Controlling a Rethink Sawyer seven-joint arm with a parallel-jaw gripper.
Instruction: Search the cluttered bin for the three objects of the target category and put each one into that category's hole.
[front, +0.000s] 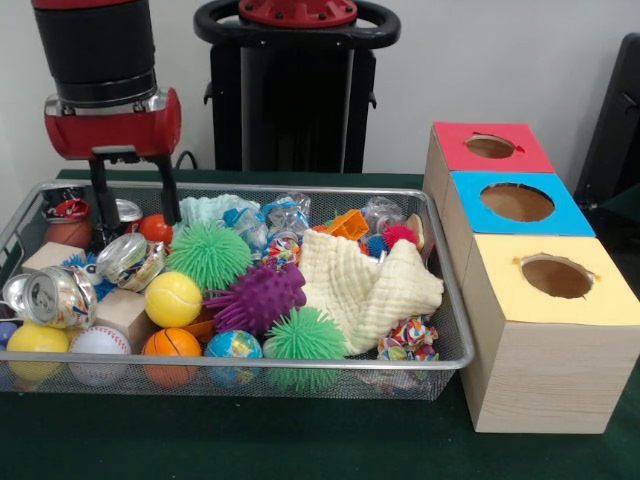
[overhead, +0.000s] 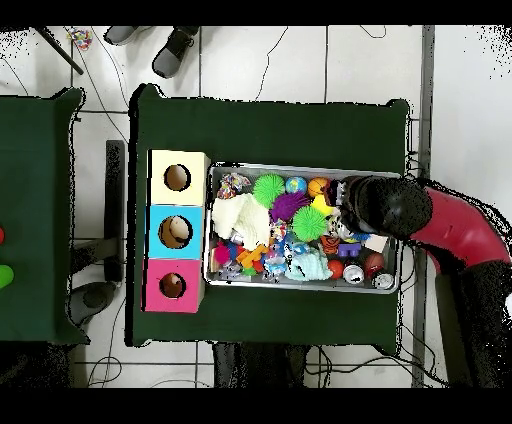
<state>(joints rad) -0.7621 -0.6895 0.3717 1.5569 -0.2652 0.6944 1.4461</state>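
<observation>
Now, open jaws of gripper (front: 133, 200) over crushed can (front: 128, 262), lying tilted in bin (front: 300, 188).

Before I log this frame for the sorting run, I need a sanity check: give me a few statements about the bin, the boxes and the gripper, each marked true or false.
1. The gripper hangs over the bin's end farthest from the boxes. True.
2. The yellow-topped box sits between the red and blue ones. False: the blue-topped box is in the middle, with the red-topped box at the other end.
3. A cream cloth lies in the bin's end nearest the boxes. True.
4. The gripper is shut on the purple spiky ball. False: its fingers are apart, holding nothing, away from that ball.
5. Each box top has a round hole. True.
</observation>
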